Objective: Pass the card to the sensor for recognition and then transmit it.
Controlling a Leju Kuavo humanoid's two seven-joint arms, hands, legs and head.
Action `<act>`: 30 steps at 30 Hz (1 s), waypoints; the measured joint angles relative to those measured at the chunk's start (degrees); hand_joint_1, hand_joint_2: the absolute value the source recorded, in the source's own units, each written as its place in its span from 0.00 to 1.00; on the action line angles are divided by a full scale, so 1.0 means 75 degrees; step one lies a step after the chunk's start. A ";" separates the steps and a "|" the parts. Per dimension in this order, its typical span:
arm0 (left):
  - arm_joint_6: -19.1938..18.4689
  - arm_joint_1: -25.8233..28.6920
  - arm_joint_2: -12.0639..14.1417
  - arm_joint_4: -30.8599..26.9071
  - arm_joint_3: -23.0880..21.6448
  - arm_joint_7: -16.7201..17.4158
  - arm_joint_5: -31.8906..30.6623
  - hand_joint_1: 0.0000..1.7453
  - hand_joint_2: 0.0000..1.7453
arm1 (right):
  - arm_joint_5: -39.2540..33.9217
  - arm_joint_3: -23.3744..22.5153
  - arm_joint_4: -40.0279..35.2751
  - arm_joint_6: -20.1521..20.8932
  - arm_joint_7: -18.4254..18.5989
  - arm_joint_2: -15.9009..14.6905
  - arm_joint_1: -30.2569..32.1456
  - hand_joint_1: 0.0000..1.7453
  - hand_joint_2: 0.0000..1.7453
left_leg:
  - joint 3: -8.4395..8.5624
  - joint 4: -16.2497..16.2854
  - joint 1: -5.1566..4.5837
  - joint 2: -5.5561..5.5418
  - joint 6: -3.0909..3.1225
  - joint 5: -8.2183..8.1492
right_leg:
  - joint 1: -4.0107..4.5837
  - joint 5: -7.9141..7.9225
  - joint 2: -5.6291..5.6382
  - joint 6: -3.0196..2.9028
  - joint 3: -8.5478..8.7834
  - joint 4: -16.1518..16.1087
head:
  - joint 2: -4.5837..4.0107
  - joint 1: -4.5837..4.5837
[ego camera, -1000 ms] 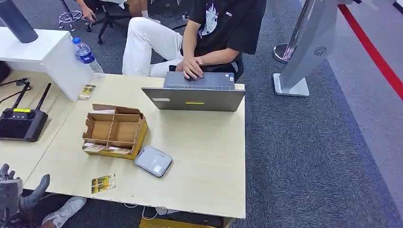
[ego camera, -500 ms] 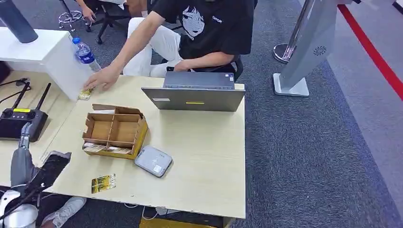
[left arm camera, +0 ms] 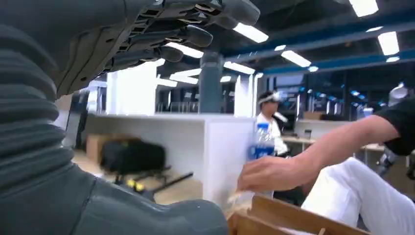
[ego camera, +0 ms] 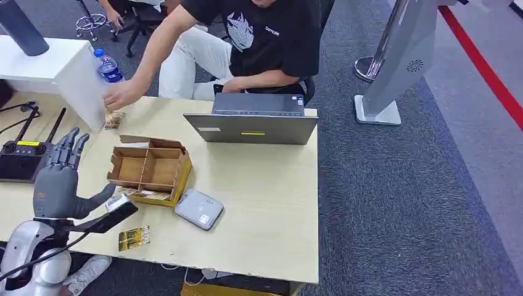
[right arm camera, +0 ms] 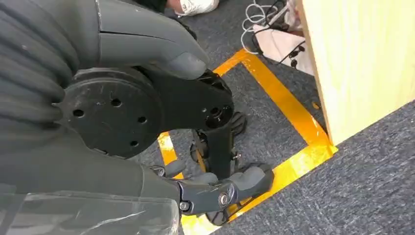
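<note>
A yellow-patterned card (ego camera: 134,237) lies flat near the table's front edge. The grey rounded sensor (ego camera: 198,209) sits to its right, further back. My left hand (ego camera: 61,179) is raised over the table's left side, left of the card, fingers spread and holding nothing. In the left wrist view its fingers (left arm camera: 166,29) and thumb (left arm camera: 147,215) stand wide apart. My right hand (right arm camera: 73,161) hangs beside the table over the carpet, empty, its thumb (right arm camera: 147,46) apart from the fingers (right arm camera: 220,188).
A cardboard divider box (ego camera: 150,169) stands behind the card, with more cards at its front. A person behind the laptop (ego camera: 253,120) reaches a hand (ego camera: 120,95) to another card (ego camera: 114,120) by a water bottle (ego camera: 108,66). A black controller (ego camera: 28,159) lies far left.
My left arm rose from below the table edge to above the table, the hand now upright with spread fingers. The person's hand left the laptop and reached to the far-left card.
</note>
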 joint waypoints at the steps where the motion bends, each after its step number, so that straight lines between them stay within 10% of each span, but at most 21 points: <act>1: 0.0082 -0.0001 0.0050 -0.0064 -0.0120 0.0023 -0.0187 0.00 1.00 | 0.0009 -0.0023 0.0003 -0.0009 0.0006 0.0012 0.0000 0.00 1.00 | 0.0000 0.0000 0.0000 0.0000 0.0000 0.0000 | 0.0000 0.0000 0.0000 0.0000 0.0000 0.0000 | 0.0003 -0.0003; 9: 0.0620 0.0002 0.0405 -0.0544 -0.0899 0.0300 -0.1517 0.00 1.00 | 0.0303 -0.0137 0.0020 -0.0137 0.0041 0.0093 -0.0002 0.00 1.00 | -0.0001 0.0000 0.0000 0.0000 0.0000 0.0000 | 0.0000 0.0000 0.0000 0.0000 0.0001 0.0000 | 0.0003 0.0000; 30: 0.0521 0.0017 0.0542 -0.0827 -0.1156 0.0396 -0.1535 0.00 1.00 | 0.0862 -0.0650 0.0020 -0.0143 0.0111 0.0219 0.0002 0.00 1.00 | -0.0002 0.0000 0.0000 -0.0001 0.0000 0.0000 | 0.0000 0.0000 -0.0001 0.0000 0.0001 0.0000 | 0.0003 0.0000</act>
